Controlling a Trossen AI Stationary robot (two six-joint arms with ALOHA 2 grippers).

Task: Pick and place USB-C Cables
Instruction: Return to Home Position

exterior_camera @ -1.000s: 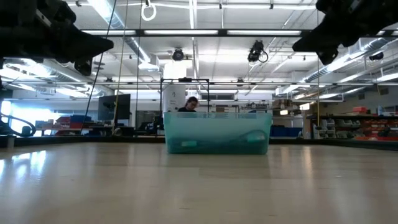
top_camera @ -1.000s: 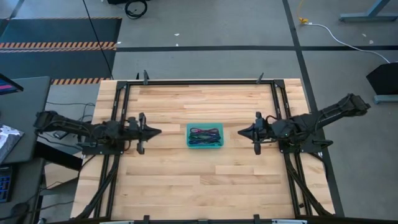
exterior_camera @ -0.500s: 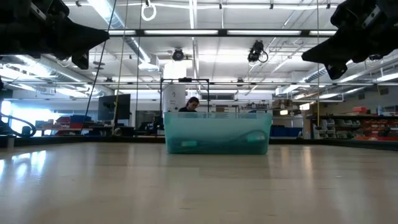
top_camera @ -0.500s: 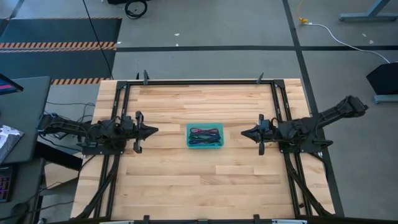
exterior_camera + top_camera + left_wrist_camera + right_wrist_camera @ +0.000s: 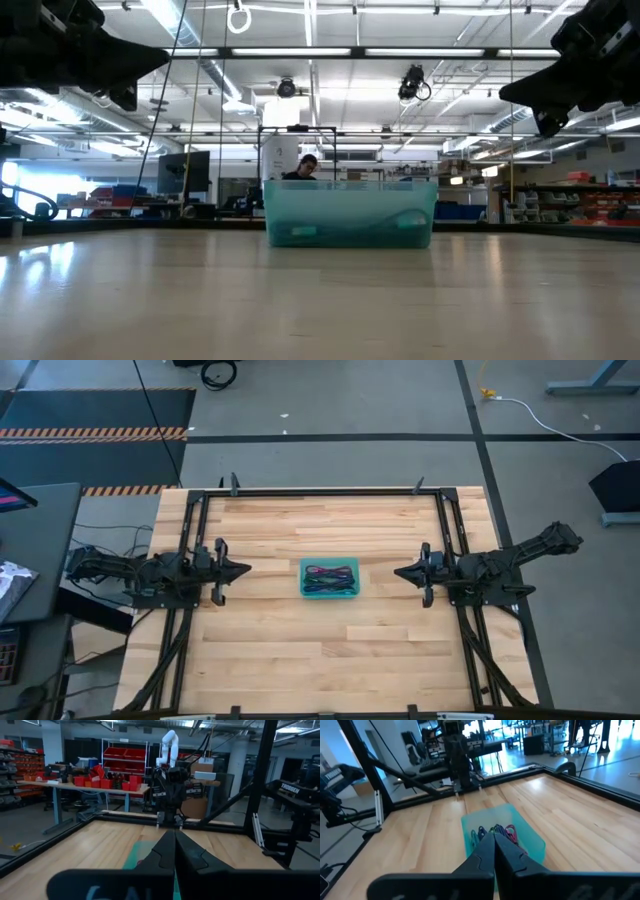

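Observation:
A translucent teal tray (image 5: 329,589) sits mid-table, and the coiled USB-C cables (image 5: 330,572) lie bunched inside it. Blue, green and maroon coils (image 5: 495,831) show in the right wrist view. The tray (image 5: 350,213) rests flat on the wood. My left gripper (image 5: 247,570) hovers to the tray's left, shut and pointing at it, and shows fingers together in its own wrist view (image 5: 174,834). My right gripper (image 5: 396,572) hovers to the tray's right, likewise shut (image 5: 494,836) and aimed at the tray. Neither touches anything.
A black metal frame (image 5: 320,491) runs round the table's far edge and down both sides, carrying the arm mounts. Bare wood lies near and far of the tray. A person (image 5: 309,168) sits in the room behind the tray.
Both arms have drawn back from the tray while staying shut: the left gripper toward the table's left edge, the right gripper toward the right edge. The tray and cables have not moved.

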